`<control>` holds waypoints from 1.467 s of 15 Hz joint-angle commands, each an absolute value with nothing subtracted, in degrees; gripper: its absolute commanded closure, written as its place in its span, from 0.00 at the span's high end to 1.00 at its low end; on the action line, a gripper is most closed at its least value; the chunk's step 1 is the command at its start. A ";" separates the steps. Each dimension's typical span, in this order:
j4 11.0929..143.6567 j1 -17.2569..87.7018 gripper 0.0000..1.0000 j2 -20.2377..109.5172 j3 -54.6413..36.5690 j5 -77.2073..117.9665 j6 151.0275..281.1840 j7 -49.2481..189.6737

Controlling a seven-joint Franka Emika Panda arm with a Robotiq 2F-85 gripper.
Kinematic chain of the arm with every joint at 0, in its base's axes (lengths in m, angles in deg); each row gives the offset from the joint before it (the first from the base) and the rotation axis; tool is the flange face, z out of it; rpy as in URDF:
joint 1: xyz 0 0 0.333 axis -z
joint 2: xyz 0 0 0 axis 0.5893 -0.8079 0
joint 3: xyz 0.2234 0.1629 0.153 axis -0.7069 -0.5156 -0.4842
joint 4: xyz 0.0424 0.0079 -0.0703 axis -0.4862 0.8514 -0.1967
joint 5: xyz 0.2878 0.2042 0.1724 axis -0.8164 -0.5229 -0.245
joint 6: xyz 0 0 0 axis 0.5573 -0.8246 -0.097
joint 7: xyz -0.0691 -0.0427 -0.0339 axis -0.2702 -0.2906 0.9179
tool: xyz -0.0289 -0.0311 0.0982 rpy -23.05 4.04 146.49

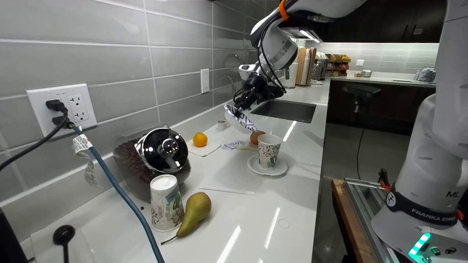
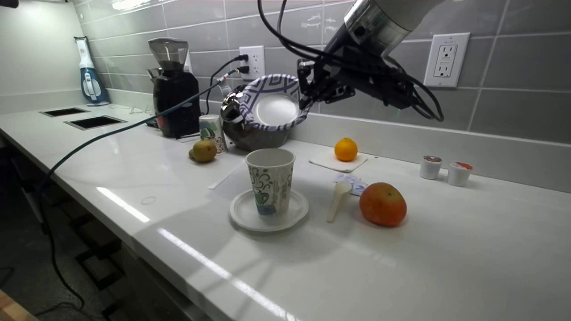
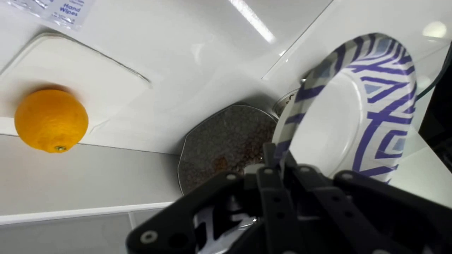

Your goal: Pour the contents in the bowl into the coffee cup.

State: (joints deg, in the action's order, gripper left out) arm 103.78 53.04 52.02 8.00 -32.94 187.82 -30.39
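While the gripper (image 3: pixel 279 157) clamps the tilted bowl (image 3: pixel 330 120) at 1 edge, the bowl partly hides the jar (image 2: pixel 256 137) in an exterior view; the cup (image 2: pixel 271 185) conceals its inner base.

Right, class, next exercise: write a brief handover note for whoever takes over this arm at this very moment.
Fingers: shut on the rim of the patterned bowl.
Bowl: raised off the counter, tipped steeply, visible inside looks bare.
Coffee cup: upright on the white saucer, apart from the bowl.
Done: bowl gripped, raised and tipped.
Not clear: whether the contents reached the cup; its bottom is hidden.
Left: look into the cup; if filled, probably just set the bowl down.
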 commanded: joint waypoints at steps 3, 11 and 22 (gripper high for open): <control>100.68 54.13 0.01 49.65 5.70 -32.33 187.16 -23.09; 92.80 53.30 0.01 42.09 2.01 -30.89 188.28 -4.49; 88.20 53.36 0.01 31.96 -1.31 -23.15 193.80 10.97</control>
